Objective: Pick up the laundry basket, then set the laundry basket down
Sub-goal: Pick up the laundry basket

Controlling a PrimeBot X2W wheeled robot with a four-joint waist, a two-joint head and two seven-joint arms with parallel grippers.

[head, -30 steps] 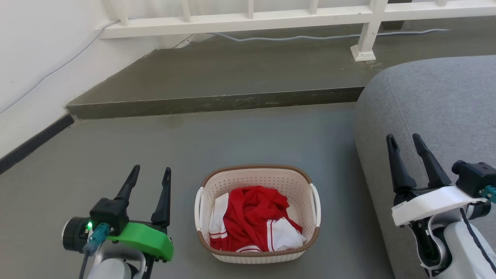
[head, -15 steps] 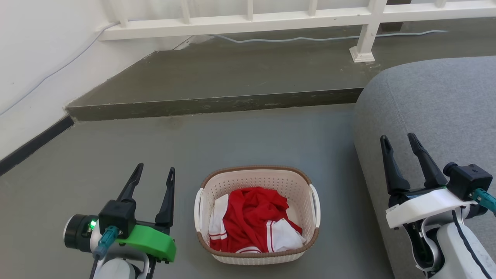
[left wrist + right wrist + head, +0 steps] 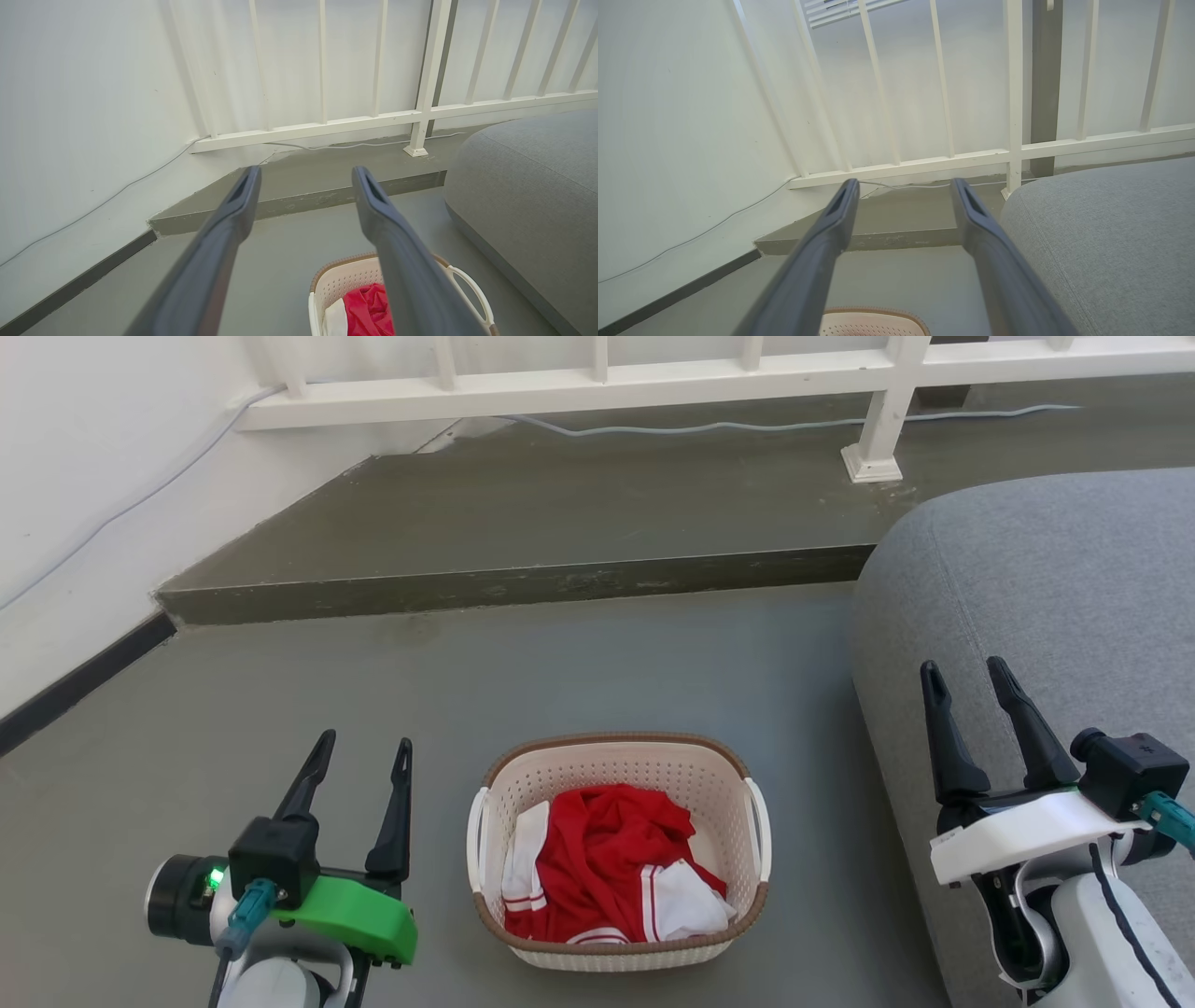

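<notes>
The laundry basket stands on the grey floor in the head view, cream-white and perforated, with a brown rim and two white side handles. Red and white clothes lie inside it. My left gripper hangs open to the basket's left, apart from it and holding nothing. My right gripper is open to the basket's right, in front of the grey sofa, also apart. The left wrist view shows the laundry basket low between and beyond the left gripper. The right wrist view catches the laundry basket rim at the bottom edge, below the right gripper.
A grey sofa fills the right side, close to my right arm. A raised concrete step crosses behind the basket, with a white railing and a cable on it. A white wall with dark skirting runs along the left.
Both grippers stay open. The left gripper has stayed in place since half a second ago. The basket has not moved on the floor.
</notes>
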